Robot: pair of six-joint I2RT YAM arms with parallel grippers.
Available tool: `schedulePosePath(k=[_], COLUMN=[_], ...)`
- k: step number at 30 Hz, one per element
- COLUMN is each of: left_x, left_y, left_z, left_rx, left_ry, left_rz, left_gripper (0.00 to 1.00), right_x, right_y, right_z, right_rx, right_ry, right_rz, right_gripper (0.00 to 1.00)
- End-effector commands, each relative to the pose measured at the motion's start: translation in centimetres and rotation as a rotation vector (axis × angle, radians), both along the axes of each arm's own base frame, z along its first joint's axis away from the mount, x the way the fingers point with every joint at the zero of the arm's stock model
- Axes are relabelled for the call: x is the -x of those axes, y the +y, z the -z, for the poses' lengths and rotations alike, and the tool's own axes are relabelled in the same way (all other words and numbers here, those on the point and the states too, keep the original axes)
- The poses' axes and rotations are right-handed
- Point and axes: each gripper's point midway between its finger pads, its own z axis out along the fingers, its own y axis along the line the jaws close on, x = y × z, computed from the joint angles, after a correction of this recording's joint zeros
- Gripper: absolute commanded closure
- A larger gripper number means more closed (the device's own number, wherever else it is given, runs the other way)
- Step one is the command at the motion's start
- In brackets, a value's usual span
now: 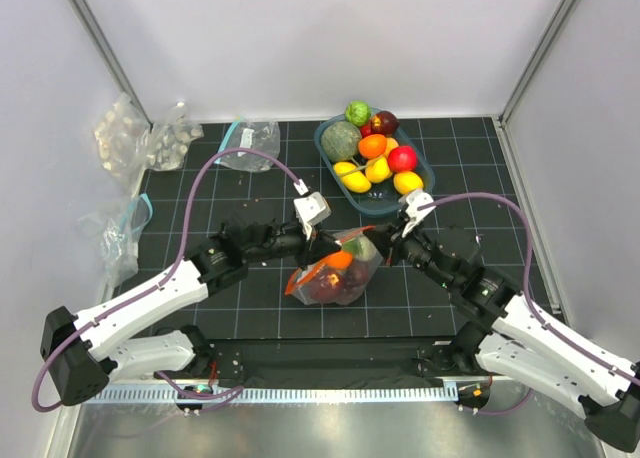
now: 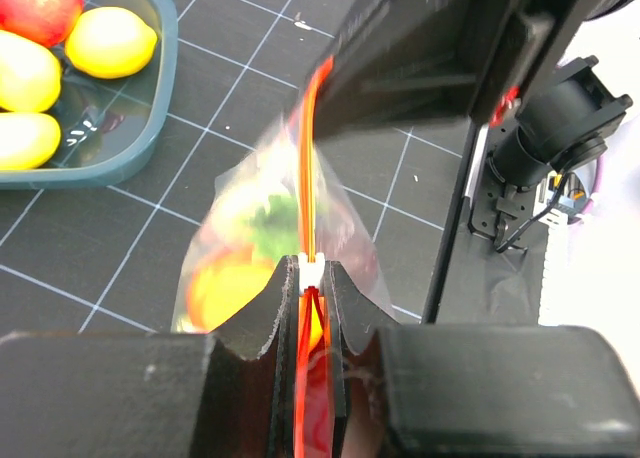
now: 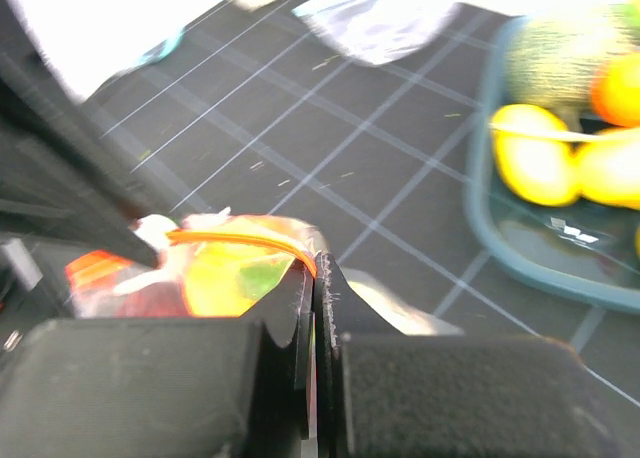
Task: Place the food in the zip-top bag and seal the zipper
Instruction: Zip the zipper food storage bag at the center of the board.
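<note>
Pinching the zipper (image 2: 305,168) with the left gripper (image 2: 312,273), jaws nearly together on the orange-red strip, right at a small white piece on it. Clamping the far end of the same strip with the right gripper (image 3: 315,268), jaws fully together on it. Holding the bag (image 1: 330,278) strung between the two grippers, mouth uppermost, strip stretched from one to the other, clear body sagging below them onto the black gridded mat (image 1: 250,303). Inside, just under the strip: an orange fruit (image 1: 340,260), a green piece (image 1: 360,248) nearer the right gripper, something dark red lower down. Beyond the right gripper, well apart from the bag, a teal tray (image 2: 168,88) with more food: lemons (image 1: 355,181), a red apple (image 1: 402,159), a green cabbage (image 1: 340,140), oranges. Beyond and out to the left of the left gripper, spare clear bags (image 1: 250,138) with teal strips.
</note>
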Motion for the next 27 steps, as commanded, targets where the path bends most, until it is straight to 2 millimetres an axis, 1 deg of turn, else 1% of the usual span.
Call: schedulePosePath(k=[1, 3, 4, 6, 7, 10, 11, 13, 14, 16, 17, 19, 22, 25, 27], left_x=[0.0, 0.0, 0.0, 0.0, 0.0, -0.2, -0.3, -0.8, -0.9, -1.2, -1.4, -1.5, -1.8, -2.5, -3.3], left_y=[0.2, 0.2, 0.2, 0.1, 0.1, 0.2, 0.3, 0.5, 0.5, 0.5, 0.4, 0.3, 0.4, 1.1, 1.9], left_z=[-1.1, -1.0, -1.0, -0.9, -0.9, -0.8, -0.7, -0.5, -0.4, 0.3, 0.5, 0.7, 0.7, 1.0, 1.1], left_rx=[0.005, 0.002, 0.002, -0.001, -0.001, -0.008, -0.01, -0.024, -0.029, -0.052, -0.064, -0.075, -0.083, -0.105, -0.123], left_ry=[-0.014, -0.01, -0.011, -0.008, -0.008, -0.006, -0.005, -0.004, -0.003, 0.01, 0.017, 0.025, 0.025, 0.019, 0.01], left_rz=[0.001, 0.001, 0.003, 0.003, 0.004, -0.011, -0.018, -0.045, -0.052, -0.065, -0.069, -0.072, -0.088, -0.143, -0.205], left_gripper=[1.0, 1.0, 1.0, 1.0, 1.0, 1.0, 1.0, 1.0, 1.0, 1.0, 1.0, 1.0, 1.0, 1.0, 1.0], right_x=[-3.3, -3.5, -3.8, -3.9, -4.0, -3.8, -3.7, -3.5, -3.3, -3.1, -2.9, -2.7, -2.5, -2.4, -2.3], right_y=[-5.5, -7.1, -8.7, -10.5, -11.8, -13.5, -14.7, -15.7, -16.6, -17.3, -18.0, -18.5, -19.2, -19.6, -19.6], right_z=[-4.3, -4.0, -4.1, -3.6, -3.8, -3.7, -3.6, -3.8, -3.8, -3.9, -4.0, -3.9, -4.0, -3.9, -3.9], right_rx=[-0.137, -0.144, -0.157, -0.163, -0.173, -0.188, -0.204, -0.222, -0.241, -0.262, -0.28, -0.288, -0.309, -0.318, -0.337], right_ry=[-0.104, -0.102, -0.105, -0.093, -0.095, -0.091, -0.092, -0.093, -0.098, -0.102, -0.107, -0.11, -0.113, -0.115, -0.114], right_rz=[0.343, 0.421, 0.505, 0.603, 0.67, 0.753, 0.816, 0.864, 0.905, 0.933, 0.966, 0.991, 1.024, 1.042, 1.044], right_gripper=[0.99, 0.99, 0.99, 0.99, 0.99, 0.99, 0.99, 0.99, 0.99, 0.99, 0.99, 0.99, 0.99, 0.99, 0.99])
